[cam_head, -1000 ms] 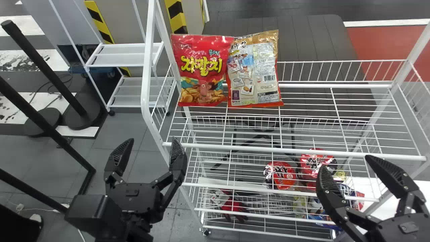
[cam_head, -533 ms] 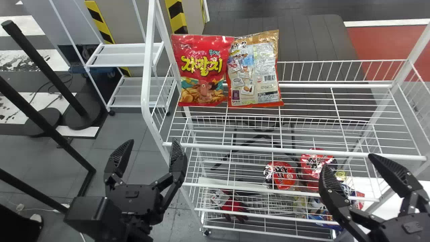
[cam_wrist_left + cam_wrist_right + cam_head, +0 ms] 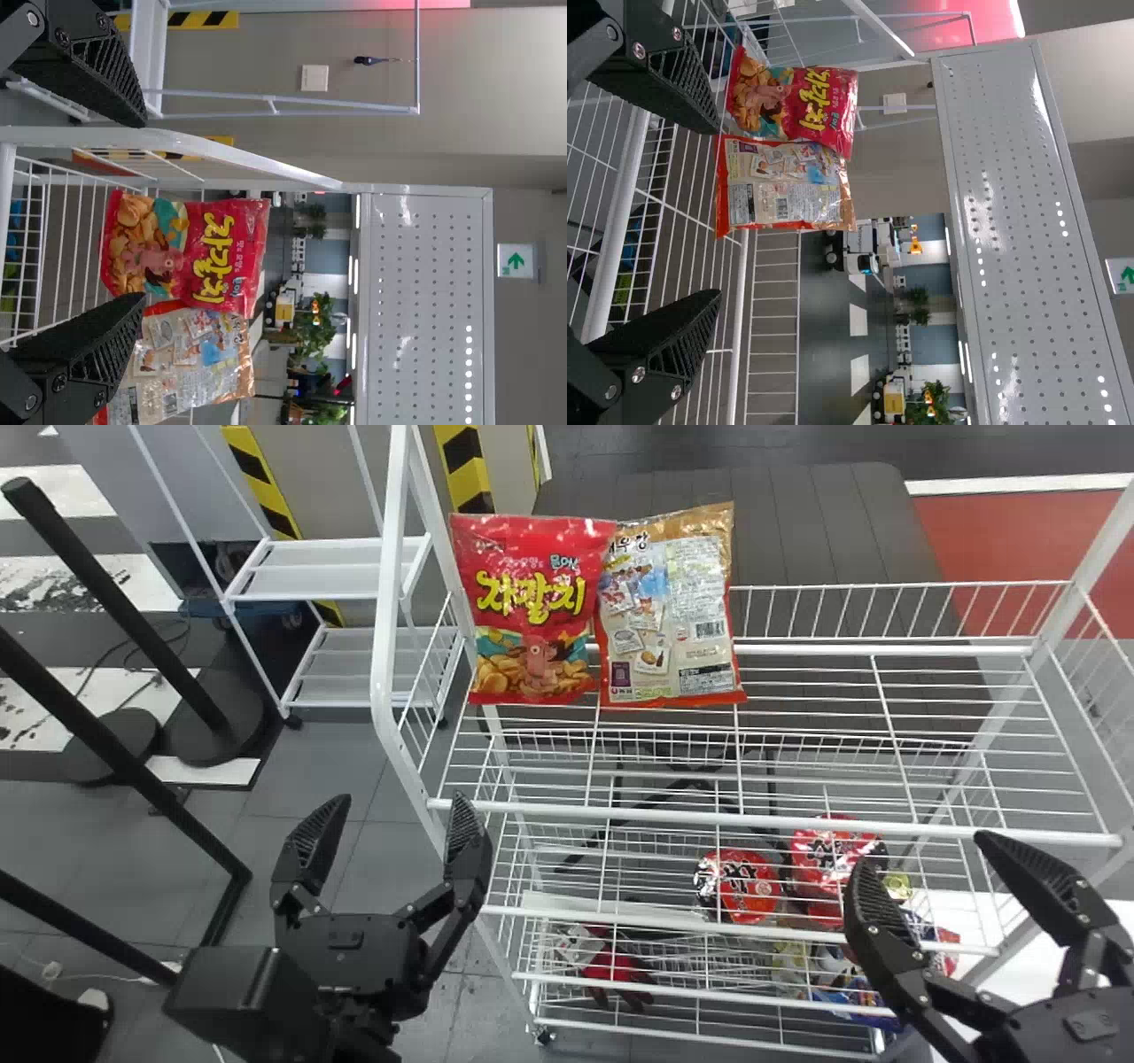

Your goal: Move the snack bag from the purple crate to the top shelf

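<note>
Two snack bags stand upright side by side at the back left of the white wire top shelf (image 3: pixel 815 708): a red bag (image 3: pixel 532 611) and, touching its right side, a tan-and-orange bag (image 3: pixel 669 615). My left gripper (image 3: pixel 387 828) is open in front of the rack's left corner, with nothing between its fingers. At the lower right, before the shelf's front rail, my right gripper (image 3: pixel 930 864) stands open and empty. In the left wrist view the gripper (image 3: pixel 142 208) has the red bag (image 3: pixel 186 252) beyond it. In the right wrist view the gripper (image 3: pixel 718 212) faces the tan-and-orange bag (image 3: pixel 780 186).
Lower rack levels hold red-lidded cups (image 3: pixel 737 886), red gloves (image 3: pixel 616 970) and other packages. A white surface (image 3: pixel 1063 948) lies at the right behind my right gripper. Black posts (image 3: pixel 115 602) stand at the left, near another white rack (image 3: pixel 337 567).
My right gripper has shifted slightly to the right. My left gripper has barely moved, and the bags stay where they were.
</note>
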Controlling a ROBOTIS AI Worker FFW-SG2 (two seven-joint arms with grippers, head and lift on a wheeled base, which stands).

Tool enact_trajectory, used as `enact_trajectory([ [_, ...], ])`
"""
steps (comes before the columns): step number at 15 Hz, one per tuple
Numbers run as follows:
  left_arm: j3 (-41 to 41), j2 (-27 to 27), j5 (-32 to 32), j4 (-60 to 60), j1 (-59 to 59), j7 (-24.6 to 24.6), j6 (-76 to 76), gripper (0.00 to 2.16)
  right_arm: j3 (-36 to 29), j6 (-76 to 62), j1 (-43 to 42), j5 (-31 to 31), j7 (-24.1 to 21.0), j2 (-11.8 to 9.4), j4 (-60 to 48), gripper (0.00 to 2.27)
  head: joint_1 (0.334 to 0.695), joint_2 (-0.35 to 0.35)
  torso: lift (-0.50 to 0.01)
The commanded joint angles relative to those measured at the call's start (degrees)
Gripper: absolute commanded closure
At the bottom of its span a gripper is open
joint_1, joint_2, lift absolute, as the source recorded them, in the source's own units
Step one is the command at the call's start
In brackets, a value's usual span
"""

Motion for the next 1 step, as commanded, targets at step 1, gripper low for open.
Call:
enact_trajectory([
  [1,0.0,0.0,0.0,-0.1,0.2,0.0,0.0,0.13,0.1,-0.2,0.0,0.0,0.0,0.0,0.0,0.19,0.695,0.144,0.0],
])
